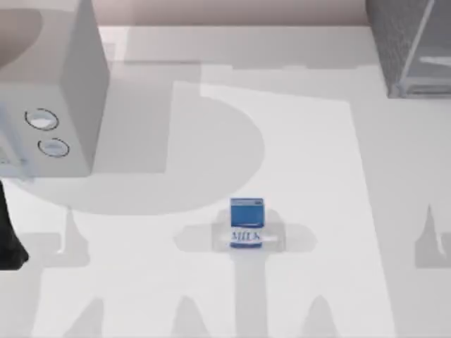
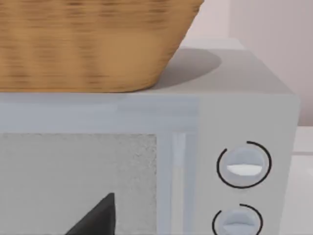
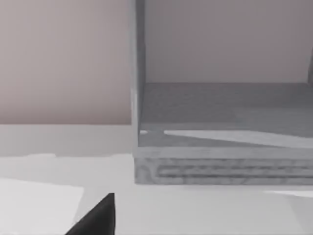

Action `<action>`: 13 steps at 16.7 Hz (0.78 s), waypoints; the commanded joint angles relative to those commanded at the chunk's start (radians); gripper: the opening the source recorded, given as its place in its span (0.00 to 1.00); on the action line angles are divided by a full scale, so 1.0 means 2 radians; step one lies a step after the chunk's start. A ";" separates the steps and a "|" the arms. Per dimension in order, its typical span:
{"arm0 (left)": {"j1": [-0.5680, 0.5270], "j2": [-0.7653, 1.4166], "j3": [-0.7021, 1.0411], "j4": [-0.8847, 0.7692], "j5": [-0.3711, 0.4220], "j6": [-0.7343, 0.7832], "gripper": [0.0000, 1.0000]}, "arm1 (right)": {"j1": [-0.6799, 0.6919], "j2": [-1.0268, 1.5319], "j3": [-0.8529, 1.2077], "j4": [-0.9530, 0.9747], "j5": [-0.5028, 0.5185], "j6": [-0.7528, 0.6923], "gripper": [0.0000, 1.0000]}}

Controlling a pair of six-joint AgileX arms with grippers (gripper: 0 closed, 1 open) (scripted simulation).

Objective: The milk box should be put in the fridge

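The milk box [image 1: 246, 222], a small carton with a blue top and a white face lettered MILK, stands upright on the white table near the front middle, with no gripper near it. The fridge [image 1: 416, 46], dark grey and speckled with a paler panel, stands at the back right corner. In the right wrist view the fridge [image 3: 220, 169] is close ahead, showing a hollow with a bare floor above a speckled base. A dark tip of my right gripper [image 3: 98, 218] shows there. My left arm [image 1: 8, 236] is at the left edge, and a dark tip of my left gripper [image 2: 98, 218] faces the microwave.
A light-grey microwave [image 1: 49, 105] with two round dials [image 1: 46, 134] fills the back left. A woven basket [image 2: 88, 44] sits on top of the microwave [image 2: 244, 103]. Open table [image 1: 310, 148] lies between the carton and the fridge.
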 joint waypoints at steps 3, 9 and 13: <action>0.000 0.000 0.000 0.000 0.000 0.000 1.00 | 0.003 0.004 0.002 0.003 0.002 0.001 1.00; 0.000 0.000 0.000 0.000 0.000 0.000 1.00 | 0.072 0.126 0.044 0.093 0.064 0.008 1.00; 0.000 0.000 0.000 0.000 0.000 0.000 1.00 | 0.155 0.288 0.097 0.204 0.144 0.012 1.00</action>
